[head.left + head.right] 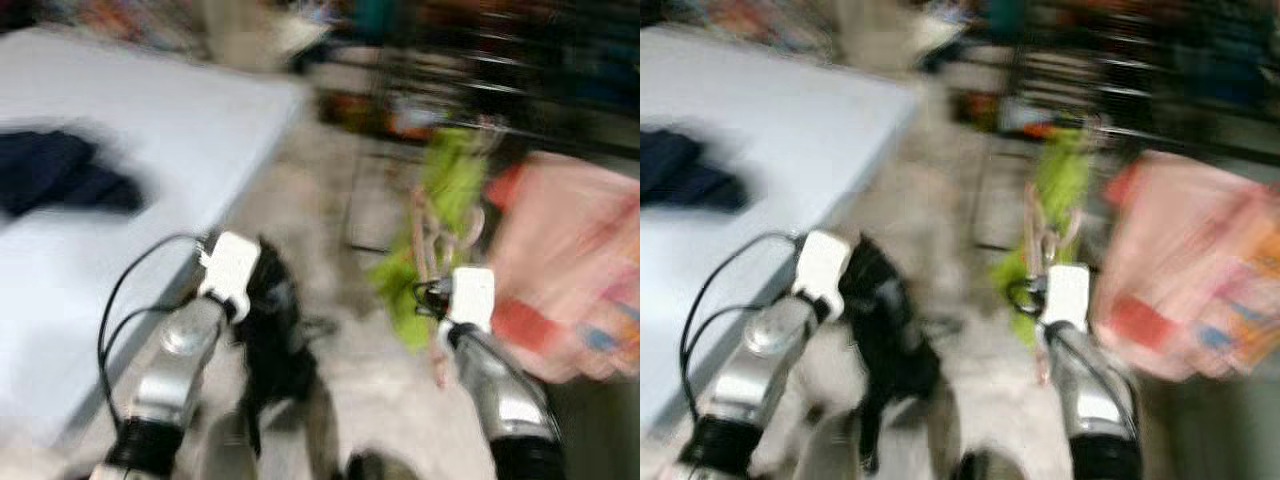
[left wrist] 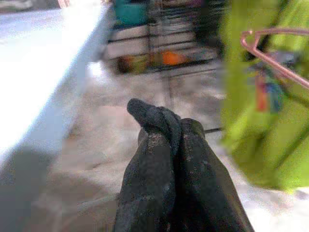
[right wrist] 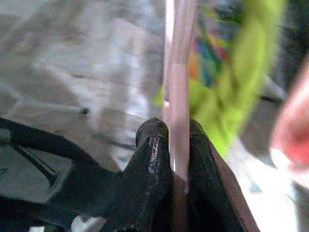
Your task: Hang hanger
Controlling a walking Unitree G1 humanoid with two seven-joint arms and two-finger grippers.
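While the head views blur with motion, the pink hanger [image 3: 177,72] carrying a lime-green garment [image 1: 445,215] sits right of centre, not yet hung; a dark rack [image 1: 520,60] crosses the upper right. Right gripper [image 3: 177,140]: fingers pinched on the hanger's pink bar. Left gripper [image 2: 166,130]: fingers pressed together, holding a black cloth, low at centre-left beside the white bed [image 1: 180,120].
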